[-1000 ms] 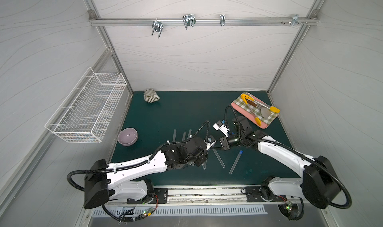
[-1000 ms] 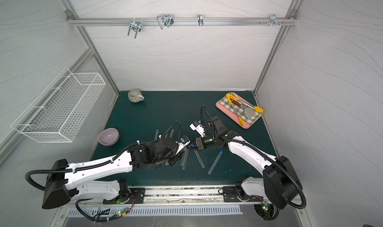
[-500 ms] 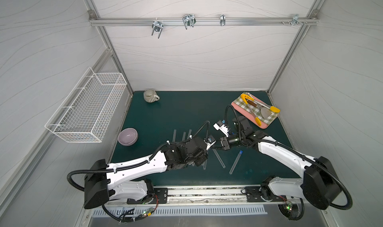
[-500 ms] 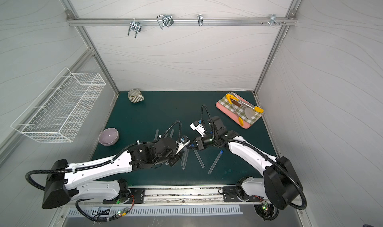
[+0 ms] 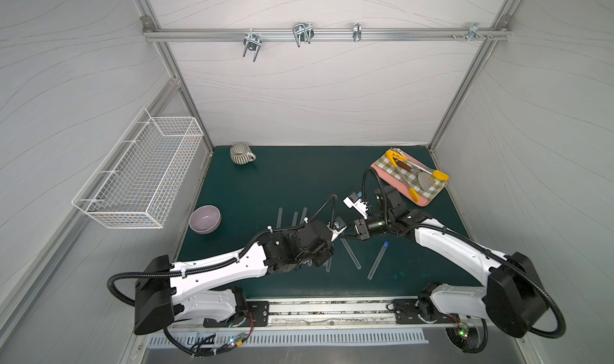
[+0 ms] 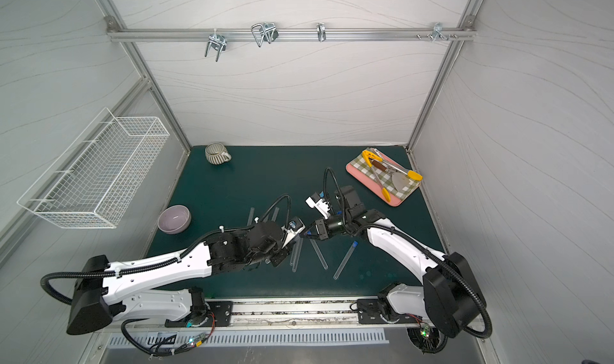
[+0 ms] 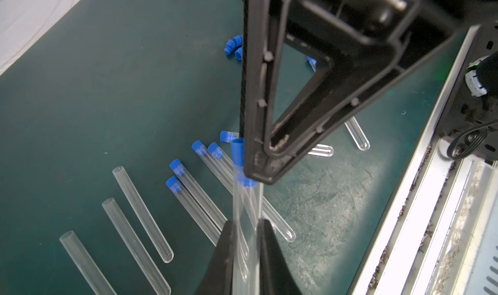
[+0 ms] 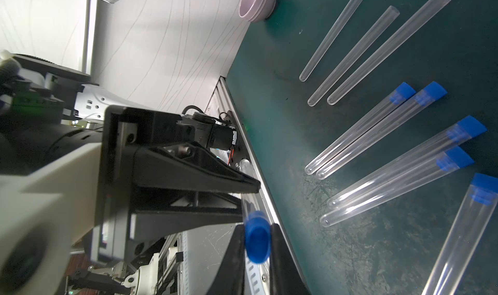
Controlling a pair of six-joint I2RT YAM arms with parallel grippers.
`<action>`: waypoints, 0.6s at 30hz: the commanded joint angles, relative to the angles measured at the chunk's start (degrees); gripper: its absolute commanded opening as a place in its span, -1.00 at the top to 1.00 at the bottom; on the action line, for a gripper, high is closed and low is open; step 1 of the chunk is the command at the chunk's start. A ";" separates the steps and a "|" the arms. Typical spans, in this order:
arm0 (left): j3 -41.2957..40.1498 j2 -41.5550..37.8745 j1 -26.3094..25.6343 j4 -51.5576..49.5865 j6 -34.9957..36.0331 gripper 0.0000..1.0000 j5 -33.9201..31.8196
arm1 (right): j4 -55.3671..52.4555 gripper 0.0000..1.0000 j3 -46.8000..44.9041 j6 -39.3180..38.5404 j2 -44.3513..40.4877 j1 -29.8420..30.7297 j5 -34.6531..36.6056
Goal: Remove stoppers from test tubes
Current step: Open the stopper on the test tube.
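Observation:
My left gripper [image 7: 245, 223] is shut on a clear test tube [image 7: 246, 204] and holds it above the green mat. A blue stopper [image 7: 238, 153] sits in that tube's mouth, and my right gripper [image 8: 257, 226] is shut on this stopper [image 8: 257, 237]. In both top views the two grippers meet tip to tip, left [image 5: 335, 236] against right [image 5: 349, 236]. On the mat lie three open tubes [image 7: 141, 212], several stoppered tubes [image 7: 198, 196] and a few loose stoppers [image 7: 234, 47].
A purple bowl [image 5: 205, 218] stands at the mat's left, a striped mug [image 5: 242, 153] at the back. A pink tray [image 5: 432, 198] with tongs lies at the back right. A wire basket [image 5: 139, 173] hangs on the left wall. One stoppered tube [image 5: 377, 259] lies nearer the front.
My right gripper's jaws have closed the last bit onto the blue stopper. Both arms have hardly moved.

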 commanded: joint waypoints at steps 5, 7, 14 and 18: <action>1.40 0.10 -0.90 -2.25 1.64 1.00 -2.83 | 6.28 1.00 -1.79 4.27 -3.70 -4.12 -6.84; 1.80 0.72 -1.14 -2.81 1.77 1.00 -3.61 | 6.93 1.00 -2.06 4.74 -4.04 -4.37 -7.30; 2.56 2.13 -1.40 -4.24 1.90 1.00 -5.28 | -0.12 1.00 -0.28 0.30 -4.67 -6.14 -4.44; 2.65 2.61 -1.37 -4.15 1.88 1.00 -5.56 | -7.16 1.00 1.96 -4.80 -4.66 -6.14 -0.13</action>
